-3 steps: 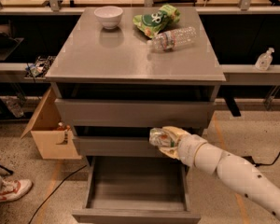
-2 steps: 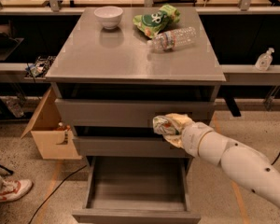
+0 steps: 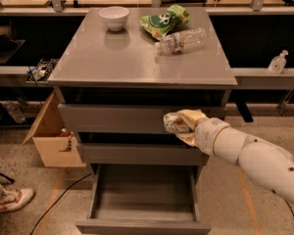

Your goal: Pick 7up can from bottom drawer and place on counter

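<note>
My gripper (image 3: 179, 124) is shut on the 7up can (image 3: 173, 123), a small white and green can held on its side with its end facing left. It hangs in front of the top drawer's front, below the counter's edge. The counter (image 3: 132, 58) is the broad grey cabinet top above it. The bottom drawer (image 3: 144, 199) is pulled open below, its grey floor bare. My white arm reaches in from the lower right.
On the counter stand a white bowl (image 3: 113, 17), a green snack bag (image 3: 165, 20) and a clear water bottle (image 3: 181, 40) lying on its side. A cardboard box (image 3: 54, 141) sits left of the cabinet. A shoe (image 3: 7, 201) is at the lower left.
My gripper has risen with the can, from the level of the middle drawer front to the top drawer front, and shifted slightly right.
</note>
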`<state>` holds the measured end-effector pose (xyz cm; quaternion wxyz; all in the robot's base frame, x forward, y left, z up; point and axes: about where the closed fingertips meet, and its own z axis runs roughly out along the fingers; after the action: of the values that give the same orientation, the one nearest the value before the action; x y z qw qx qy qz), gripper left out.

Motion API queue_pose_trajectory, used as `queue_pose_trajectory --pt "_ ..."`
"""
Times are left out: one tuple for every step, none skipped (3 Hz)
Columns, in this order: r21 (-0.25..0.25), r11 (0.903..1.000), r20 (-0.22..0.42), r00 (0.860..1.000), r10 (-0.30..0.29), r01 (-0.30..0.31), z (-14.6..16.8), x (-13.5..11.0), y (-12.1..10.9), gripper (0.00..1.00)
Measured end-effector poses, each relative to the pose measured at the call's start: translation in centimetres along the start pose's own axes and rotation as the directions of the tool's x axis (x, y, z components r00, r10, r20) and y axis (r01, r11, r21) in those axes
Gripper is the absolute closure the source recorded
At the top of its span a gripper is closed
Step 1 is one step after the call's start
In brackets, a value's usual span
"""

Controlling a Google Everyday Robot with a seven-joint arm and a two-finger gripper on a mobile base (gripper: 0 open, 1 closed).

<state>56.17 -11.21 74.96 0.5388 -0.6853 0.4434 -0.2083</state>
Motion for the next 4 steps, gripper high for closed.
queue_pose_trajectory --pt "-0.069 0.9916 -0.018 0.994 -0.111 0.11 -1.0 0.1 -3.5 1.0" --pt "-0.171 0.9611 -0.018 0.975 -0.223 0.217 -1.8 0.7 -6.5 1.0" --pt "-0.28 0.9089 0.005 0.947 -0.32 0.309 -2.5 1.8 -9.4 1.0" --pt "-0.278 0.9094 0.005 0.947 -0.32 0.309 -2.4 1.8 -9.4 1.0"
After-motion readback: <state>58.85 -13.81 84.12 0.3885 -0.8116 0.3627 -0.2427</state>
